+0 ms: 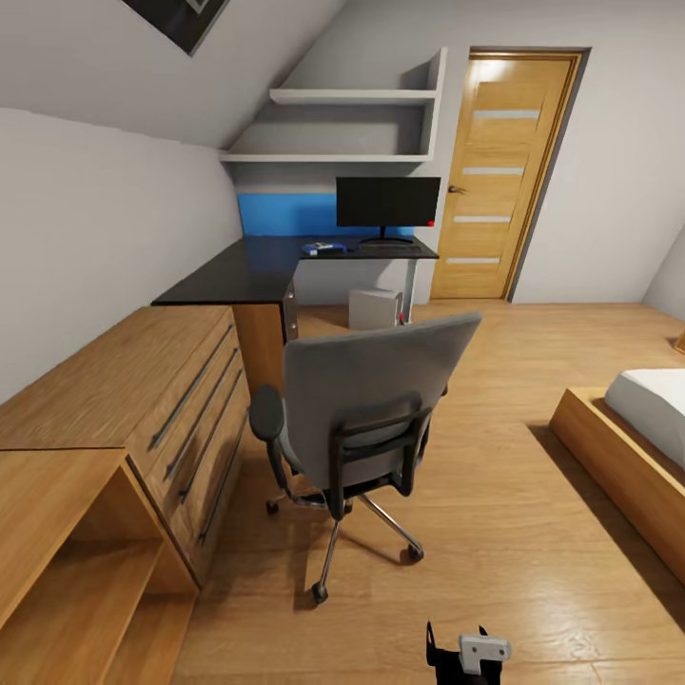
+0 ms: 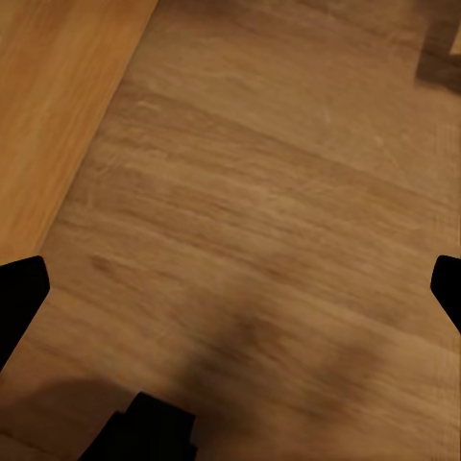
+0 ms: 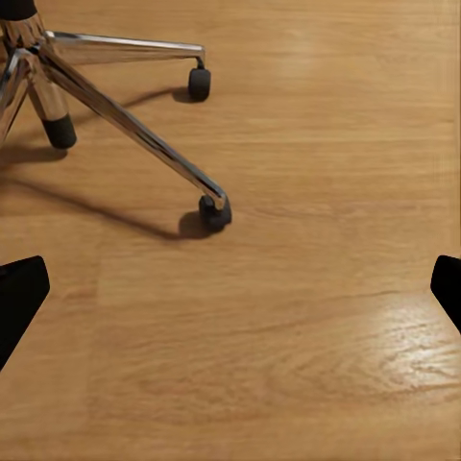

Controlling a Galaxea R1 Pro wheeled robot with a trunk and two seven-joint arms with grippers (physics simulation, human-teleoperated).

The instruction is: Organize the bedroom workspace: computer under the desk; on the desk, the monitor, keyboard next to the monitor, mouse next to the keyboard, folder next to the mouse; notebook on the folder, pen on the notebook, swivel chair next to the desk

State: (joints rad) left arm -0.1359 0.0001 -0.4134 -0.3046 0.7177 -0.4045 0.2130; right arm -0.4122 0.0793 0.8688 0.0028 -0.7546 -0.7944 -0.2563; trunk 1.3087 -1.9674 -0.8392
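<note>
The grey swivel chair (image 1: 371,409) stands on the wooden floor with its back to me, and the backrest hides its seat. Behind it is the black-topped desk (image 1: 238,271) with the monitor (image 1: 387,202) upright on it. A low dark keyboard (image 1: 388,247) lies in front of the monitor's stand. Beside it lies a flat blue thing (image 1: 323,248), apparently the folder, with something pale on it. The computer (image 1: 374,307) sits under the desk. My left gripper (image 2: 230,293) is open over bare floor. My right gripper (image 3: 230,288) is open over the floor near the chair's chrome base (image 3: 115,115). Mouse, notebook and pen are too small to make out.
Light wooden drawer cabinets (image 1: 143,400) line the left wall up to the desk. A bed (image 1: 637,428) stands at the right, with a door (image 1: 499,181) to the right of the desk and wall shelves (image 1: 352,124) above it. Open floor runs between chair and bed. My right wrist (image 1: 471,655) shows at the bottom edge.
</note>
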